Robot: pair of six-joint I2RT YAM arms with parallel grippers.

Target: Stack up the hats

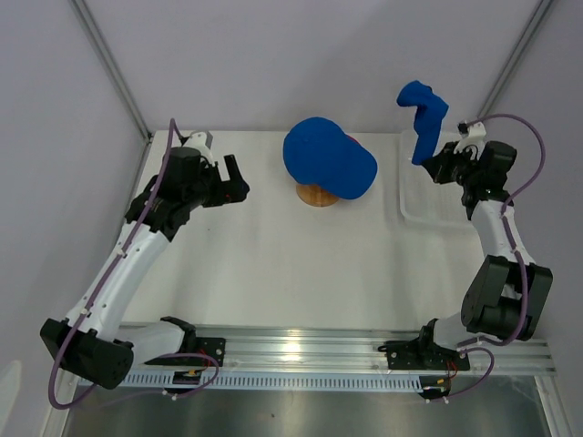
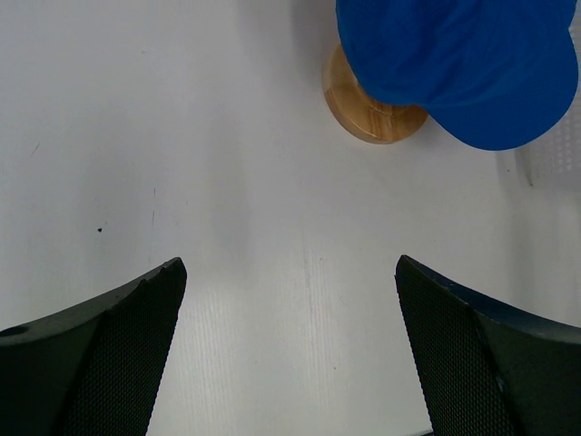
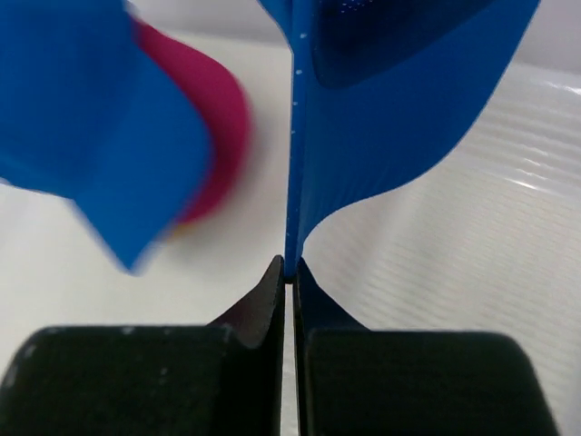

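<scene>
A royal blue hat (image 1: 328, 157) sits on top of the wooden stand (image 1: 318, 194) at the back middle of the table. A magenta-pink hat (image 3: 213, 118) peeks out from under it. A second blue hat (image 1: 422, 114) hangs in the air above the white basket (image 1: 428, 208), and my right gripper (image 1: 435, 164) is shut on the edge of its brim (image 3: 292, 218). My left gripper (image 1: 235, 179) is open left of the stand with nothing in it. In the left wrist view its fingers (image 2: 109, 336) frame bare table, with the stacked blue hat (image 2: 463, 64) and stand (image 2: 368, 113) ahead.
The white mesh basket (image 2: 554, 154) lies flat at the back right, below the held hat. Grey enclosure walls rise behind the table. A metal rail (image 1: 301, 350) runs along the near edge between the arm bases.
</scene>
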